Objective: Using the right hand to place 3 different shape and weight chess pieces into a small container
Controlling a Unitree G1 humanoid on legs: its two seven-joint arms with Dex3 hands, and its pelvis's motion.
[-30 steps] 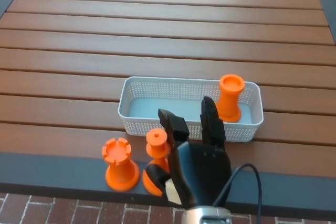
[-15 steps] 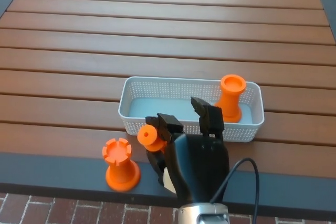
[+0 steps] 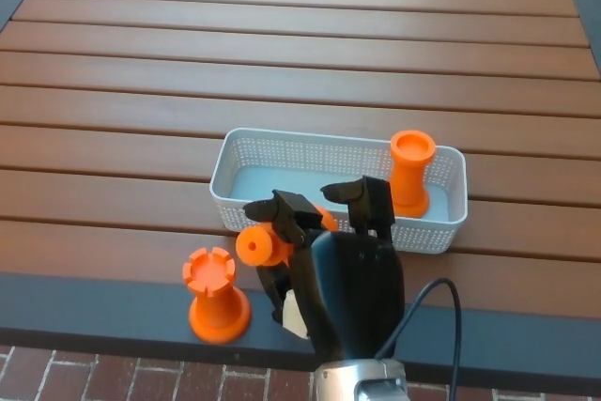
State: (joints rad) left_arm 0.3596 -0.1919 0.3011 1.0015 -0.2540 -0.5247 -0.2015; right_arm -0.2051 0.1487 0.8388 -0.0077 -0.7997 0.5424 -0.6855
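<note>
At the near edge of the slatted wooden table (image 3: 300, 63), the head view shows the right hand (image 3: 343, 279) clasped around an orange chess piece (image 3: 263, 244), tipped on its side just short of the near wall of the white mesh container (image 3: 246, 152), where a second orange piece (image 3: 411, 174) stands upright at the right end. A rook (image 3: 216, 294) waits to the left, apart from the hand. The pieces look like stiff, smooth, light plastic, best pinched at the narrow waist; no writing or labels are readable, and the left hand is out of sight.
</note>
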